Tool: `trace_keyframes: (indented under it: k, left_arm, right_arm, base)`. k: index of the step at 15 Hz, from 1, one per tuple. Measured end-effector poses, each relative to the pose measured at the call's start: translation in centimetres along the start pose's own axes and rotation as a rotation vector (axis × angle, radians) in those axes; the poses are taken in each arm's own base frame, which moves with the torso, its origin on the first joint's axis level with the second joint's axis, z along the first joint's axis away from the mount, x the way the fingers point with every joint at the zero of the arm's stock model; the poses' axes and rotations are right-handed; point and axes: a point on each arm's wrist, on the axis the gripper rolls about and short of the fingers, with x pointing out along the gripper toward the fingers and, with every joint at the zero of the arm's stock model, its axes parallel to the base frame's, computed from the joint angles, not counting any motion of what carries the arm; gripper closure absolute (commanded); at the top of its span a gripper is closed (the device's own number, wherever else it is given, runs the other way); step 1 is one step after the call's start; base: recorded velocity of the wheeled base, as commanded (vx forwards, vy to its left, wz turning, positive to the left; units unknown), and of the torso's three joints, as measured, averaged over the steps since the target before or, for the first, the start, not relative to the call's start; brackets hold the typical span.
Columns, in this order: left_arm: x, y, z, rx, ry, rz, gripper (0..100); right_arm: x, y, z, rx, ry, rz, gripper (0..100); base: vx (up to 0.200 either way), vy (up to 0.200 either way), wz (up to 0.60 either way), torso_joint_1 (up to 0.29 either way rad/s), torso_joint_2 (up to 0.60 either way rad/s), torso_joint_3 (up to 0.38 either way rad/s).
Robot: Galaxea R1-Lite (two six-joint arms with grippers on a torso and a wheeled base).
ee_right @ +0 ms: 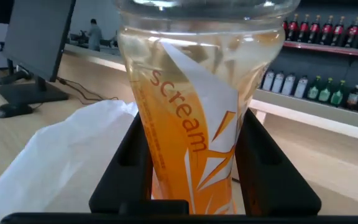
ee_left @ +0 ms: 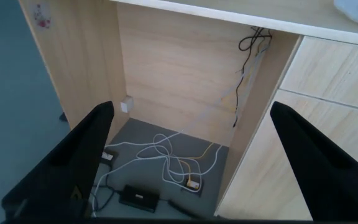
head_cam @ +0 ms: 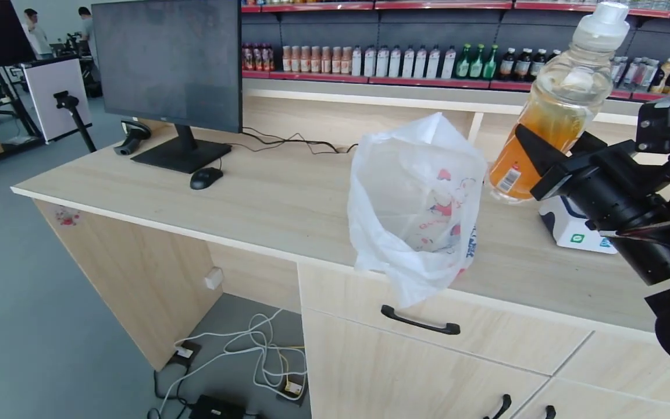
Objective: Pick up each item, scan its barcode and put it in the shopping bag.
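Head view: right claw (head_cam: 526,162) grips clear plastic bottle (head_cam: 563,96) near crinkled bag (head_cam: 416,198)

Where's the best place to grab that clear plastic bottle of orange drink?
Around its straight lower body, from the side, as the right gripper does on the clear plastic bottle of orange drink: it narrows toward the cap, and this side leaves the barcode label uncovered.

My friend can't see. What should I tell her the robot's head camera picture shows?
The right claw holds a tilted bottle of orange drink above a wooden counter, beside an open white shopping bag. Farther left on the counter stand a monitor, a mouse and a handheld scanner; drink shelves line the back.
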Motion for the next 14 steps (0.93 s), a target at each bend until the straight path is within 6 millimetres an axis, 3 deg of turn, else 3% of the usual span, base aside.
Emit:
trace_keyframes:
  k: [6, 14]
  left_arm:
    - [0.0, 0.0, 0.0, 0.0, -0.001, -0.001, 0]
    - [0.0, 0.0, 0.0, 0.0, -0.001, 0.0, 0]
  right_arm:
    - [0.6, 1.0, -0.2, 0.017, -0.013, 0.026, 100]
    - [1.9, 1.5, -4.2, 0.046, 0.075, 0.04, 100]
  base:
    - [0.0, 0.0, 0.1, 0.0, 0.0, 0.0]
    - [0.0, 0.0, 0.0, 0.0, 0.0, 0.0]
